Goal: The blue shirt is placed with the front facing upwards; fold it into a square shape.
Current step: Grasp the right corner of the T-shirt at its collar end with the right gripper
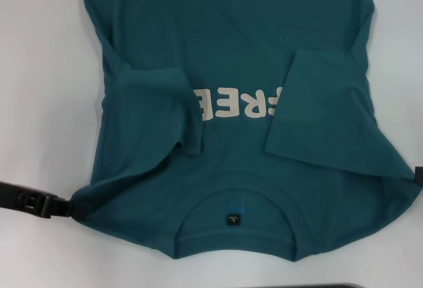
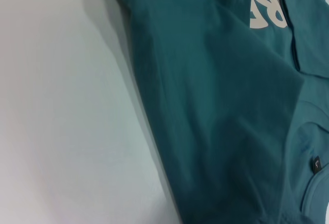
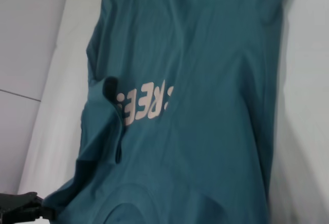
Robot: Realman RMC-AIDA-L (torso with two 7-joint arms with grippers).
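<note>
The blue shirt (image 1: pixel 231 30) is a dark teal-blue short-sleeved T-shirt lying front up on the white worktop, its collar nearest the robot and its hem running off the far edge of the head view. Both sleeves are folded inward over the chest, partly covering the cream block letters, of which "FREE" shows. A small black label sits inside the neckline.

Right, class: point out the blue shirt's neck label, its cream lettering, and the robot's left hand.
neck label (image 1: pixel 232 218), head view, middle of the black tag.
cream lettering (image 1: pixel 239 105), head view, on the letters' middle.
left hand (image 1: pixel 58 207), head view, tip at the shirt's shoulder corner.
</note>
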